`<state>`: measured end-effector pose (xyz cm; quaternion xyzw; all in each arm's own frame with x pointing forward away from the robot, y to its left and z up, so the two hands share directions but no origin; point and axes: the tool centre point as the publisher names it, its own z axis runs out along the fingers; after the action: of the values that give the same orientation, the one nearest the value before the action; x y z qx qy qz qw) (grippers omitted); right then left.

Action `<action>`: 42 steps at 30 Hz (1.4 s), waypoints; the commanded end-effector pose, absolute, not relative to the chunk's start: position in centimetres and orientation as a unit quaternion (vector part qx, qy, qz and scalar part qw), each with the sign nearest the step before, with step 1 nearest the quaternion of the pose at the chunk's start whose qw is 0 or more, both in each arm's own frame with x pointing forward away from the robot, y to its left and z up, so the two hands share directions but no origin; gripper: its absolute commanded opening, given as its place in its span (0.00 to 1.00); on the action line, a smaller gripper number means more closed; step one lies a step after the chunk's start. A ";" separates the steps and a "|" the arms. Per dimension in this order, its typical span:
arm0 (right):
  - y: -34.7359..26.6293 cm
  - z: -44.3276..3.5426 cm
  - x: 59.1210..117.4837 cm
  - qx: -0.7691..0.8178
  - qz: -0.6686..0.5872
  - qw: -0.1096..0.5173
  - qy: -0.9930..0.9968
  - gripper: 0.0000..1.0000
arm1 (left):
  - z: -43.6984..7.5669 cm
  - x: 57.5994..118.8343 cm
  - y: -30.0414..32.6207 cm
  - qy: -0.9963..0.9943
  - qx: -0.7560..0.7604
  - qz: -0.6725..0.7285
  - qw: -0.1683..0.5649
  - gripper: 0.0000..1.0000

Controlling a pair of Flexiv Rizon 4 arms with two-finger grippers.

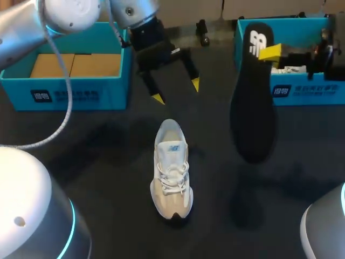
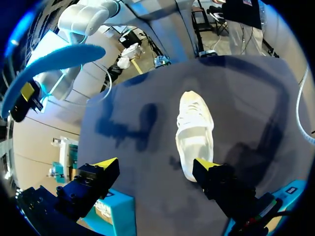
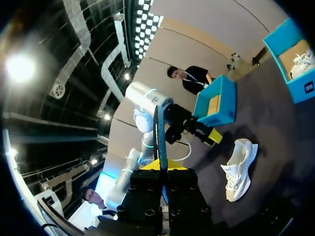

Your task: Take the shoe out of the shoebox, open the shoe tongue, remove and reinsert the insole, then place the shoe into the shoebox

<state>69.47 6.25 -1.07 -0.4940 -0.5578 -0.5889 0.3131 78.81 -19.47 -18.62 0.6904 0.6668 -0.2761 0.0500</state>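
Hanging insole, standing sneaker

Spread across the scene, a dark surface [image 1: 97, 156] carries two teal shoeboxes along its far side. The left shoebox [image 1: 70, 96] shows a bare cardboard floor, while the right shoebox [image 1: 307, 91] has something white inside. A black insole [image 1: 253, 108] hangs lengthwise in the air in front of the right shoebox, clear of the surface. The right claw [image 1: 268, 53] pinches it at its upper end, and the right wrist view shows the insole [image 3: 160, 142] edge-on, clamped between both fingers of that claw [image 3: 161, 169]. A white-and-beige sneaker [image 1: 172, 170] stands upright on its sole near the middle of the surface, toe towards the robot, well apart from both boxes. The left claw [image 1: 176, 91] hovers above the surface just beyond the sneaker's heel, fingers spread wide and apart from the sneaker.
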 end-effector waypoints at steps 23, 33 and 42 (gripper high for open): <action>3.4 -6.2 79.8 -0.533 -0.498 0.458 -0.508 0.00 | -16.1 79.8 -17.7 0.642 0.631 -0.391 0.192 1.00; 4.8 -7.5 83.6 -0.548 -0.489 0.493 -0.466 0.00 | -12.8 80.4 -17.9 0.596 0.610 -0.434 0.290 1.00; 7.0 -8.8 86.3 -0.559 -0.456 0.533 -0.442 0.00 | -12.0 80.6 -18.6 0.558 0.593 -0.450 0.368 1.00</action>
<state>84.56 6.03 -8.34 -0.5742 -0.4297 -0.4742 0.5108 81.18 -18.55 -11.46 0.6157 0.5748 -0.4284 0.3272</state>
